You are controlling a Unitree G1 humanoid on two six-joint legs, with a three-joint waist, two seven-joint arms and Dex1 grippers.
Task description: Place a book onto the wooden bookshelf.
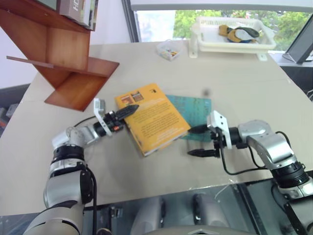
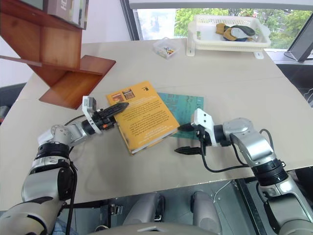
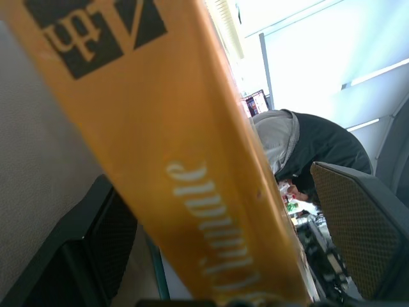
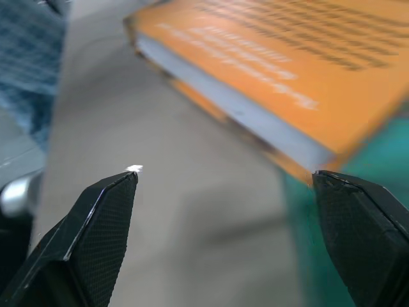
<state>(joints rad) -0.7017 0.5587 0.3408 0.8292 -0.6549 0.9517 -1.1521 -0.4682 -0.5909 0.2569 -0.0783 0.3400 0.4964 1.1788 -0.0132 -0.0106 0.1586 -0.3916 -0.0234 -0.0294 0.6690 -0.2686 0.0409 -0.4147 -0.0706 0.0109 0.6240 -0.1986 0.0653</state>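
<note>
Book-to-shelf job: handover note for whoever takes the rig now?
Left gripper: jaws open, at the book's left edge, one finger over the cover; grip not confirmed.
Right gripper: jaws open, empty, at the book's right corner.
The book lies on the table, partly over a teal book.
Wooden bookshelf stands far left, other books on its upper board.
Done: both grippers at the book. Left: grasp, lift, place on shelf.

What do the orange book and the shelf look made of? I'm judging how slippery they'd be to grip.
The book: paper, seemingly a paperback with a smooth printed cover and white page edges. The wooden bookshelf: reddish-brown flat boards with a satin sheen, probably veneered or laminated wood.
</note>
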